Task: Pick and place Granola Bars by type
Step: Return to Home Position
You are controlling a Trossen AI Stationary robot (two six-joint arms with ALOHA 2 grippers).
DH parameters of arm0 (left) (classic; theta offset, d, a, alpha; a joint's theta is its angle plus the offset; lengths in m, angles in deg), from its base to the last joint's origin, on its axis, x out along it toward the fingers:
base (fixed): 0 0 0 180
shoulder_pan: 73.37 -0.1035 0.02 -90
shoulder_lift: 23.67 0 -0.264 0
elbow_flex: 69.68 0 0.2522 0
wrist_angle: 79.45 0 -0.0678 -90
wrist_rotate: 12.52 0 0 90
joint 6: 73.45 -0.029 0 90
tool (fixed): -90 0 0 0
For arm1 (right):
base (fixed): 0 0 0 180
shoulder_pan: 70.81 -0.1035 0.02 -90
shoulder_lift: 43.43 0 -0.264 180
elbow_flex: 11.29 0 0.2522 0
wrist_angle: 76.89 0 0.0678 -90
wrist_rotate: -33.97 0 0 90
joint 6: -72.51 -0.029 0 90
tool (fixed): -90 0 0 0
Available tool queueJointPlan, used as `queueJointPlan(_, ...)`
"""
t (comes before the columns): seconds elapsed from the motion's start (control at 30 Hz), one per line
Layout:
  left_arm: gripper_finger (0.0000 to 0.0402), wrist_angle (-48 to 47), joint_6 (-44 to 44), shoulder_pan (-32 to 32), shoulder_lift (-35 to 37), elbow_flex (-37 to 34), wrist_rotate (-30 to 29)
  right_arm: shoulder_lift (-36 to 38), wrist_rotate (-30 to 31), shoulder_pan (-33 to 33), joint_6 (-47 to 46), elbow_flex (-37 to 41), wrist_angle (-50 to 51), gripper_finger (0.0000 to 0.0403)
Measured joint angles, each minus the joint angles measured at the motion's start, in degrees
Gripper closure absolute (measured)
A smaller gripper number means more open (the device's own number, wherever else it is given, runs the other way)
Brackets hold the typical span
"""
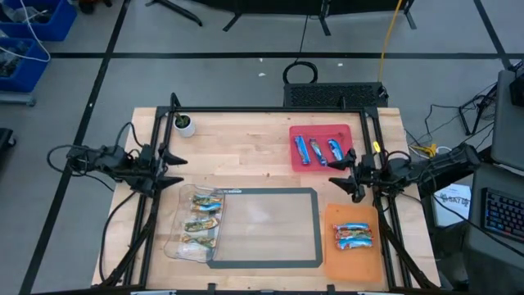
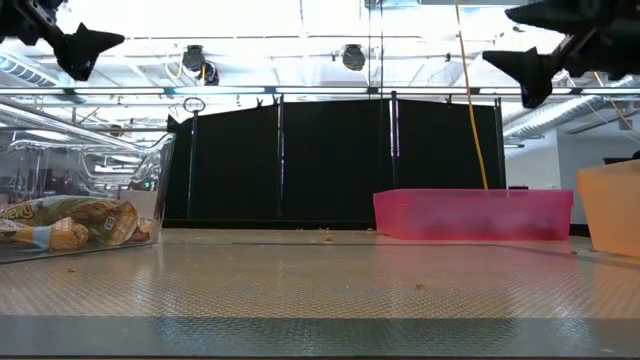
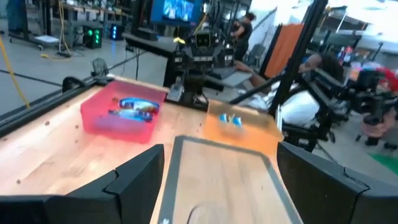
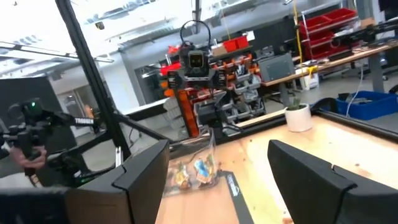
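Observation:
Three blue bars (image 1: 318, 151) lie in the red tray (image 1: 321, 131) at the far right. Three red-and-blue bars (image 1: 353, 236) lie in the orange tray (image 1: 352, 260) at the near right. Four tan-green bars (image 1: 201, 221) lie in the clear tray (image 1: 182, 246) at the near left. My left gripper (image 1: 175, 169) is open and empty, raised at the table's left side. My right gripper (image 1: 342, 178) is open and empty, raised at the right side between the red and orange trays.
A grey-framed mat (image 1: 266, 225) lies in the table's middle. A small white pot with a plant (image 1: 185, 124) stands at the far left corner. Black frame posts (image 1: 172, 102) stand along the table's edges.

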Motion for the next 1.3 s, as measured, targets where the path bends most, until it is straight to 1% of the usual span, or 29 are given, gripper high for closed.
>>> queueJointPlan(0.13, 0.0091, 0.26, -0.89, 0.0, 0.0, -0.23, 0.17, -0.04, -0.5, -0.02, -0.7, 2.81, -2.81, 0.014)
queueJointPlan(0.23, 0.0091, 1.34, -2.72, 0.0, -0.02, -0.22, 0.6, -0.02, -0.51, -0.02, -1.21, 3.65, -3.09, 0.014)
queueJointPlan(0.47, 0.0091, 2.1, -3.12, 0.0, -0.02, -0.19, 0.38, -0.03, -0.55, -0.02, -0.45, 4.44, -2.91, 0.014)
queueJointPlan(0.6, 0.0091, 1.78, -3.36, 0.0, -0.02, -0.19, -0.83, -0.02, -0.49, -0.02, -1.23, 5.25, -2.89, 0.014)
queueJointPlan(0.73, 0.0091, 2.19, -5.96, 0.0, -0.02, -0.25, -0.17, -0.02, -0.49, -0.02, -1.55, 5.59, -2.9, 0.014)
queueJointPlan(0.9, 0.0091, 8.52, -8.54, 0.02, 0.0, -4.09, 0.85, -0.02, -2.06, -0.02, -0.78, 5.63, -2.87, 0.014)
queueJointPlan(1.0, 0.0091, 12.27, -6.94, 0.0, 0.0, -7.89, 1.33, -0.02, -3.47, 0.0, -0.74, 5.66, -2.75, 0.014)
queueJointPlan(1.1, 0.0091, 18.36, -6.27, 0.02, -0.02, -12.21, 3.74, -0.02, -5.93, 0.0, -0.92, 5.7, -2.69, 0.014)
queueJointPlan(1.23, 0.0091, 24.55, -6.31, 0.04, -0.02, -17.35, 4.13, -0.02, -9.34, 0.0, -0.88, 5.7, -2.67, 0.014)
queueJointPlan(1.3, 0.0092, 28.18, -5.94, 0.02, 0.0, -19.65, 4.19, -0.02, -9.59, -0.02, -0.8, 5.7, -2.58, 0.014)
